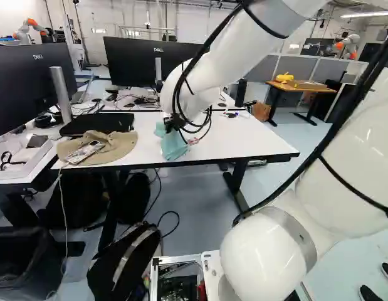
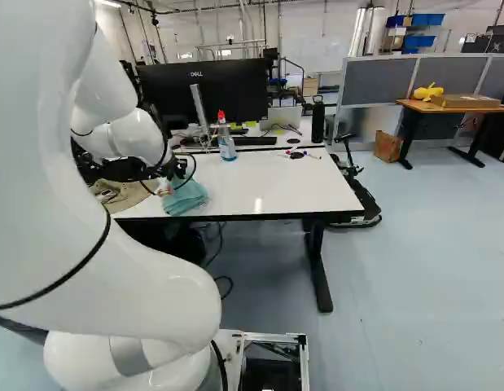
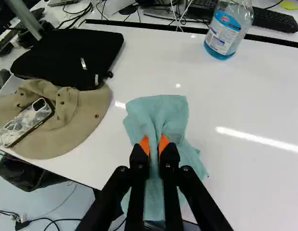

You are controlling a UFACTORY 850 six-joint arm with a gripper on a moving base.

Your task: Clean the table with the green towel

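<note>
1. Towel, pale green and bunched up, is on our white table, close to its front edge, with loose folds spreading ahead of and beside our fingers.
2. We have our gripper clamped on that towel: the wrist view shows a raised fold pinched between the two orange pads.
3. We see a spray bottle with blue liquid standing upright near the table's far edge, well apart from the towel.
4. At the left of the left base view we find a tan hat, a phone lying on it.
5. Just behind the hat we have a flat black case, also on the table.
6. Beyond the table's far edge we see a black keyboard.
</note>
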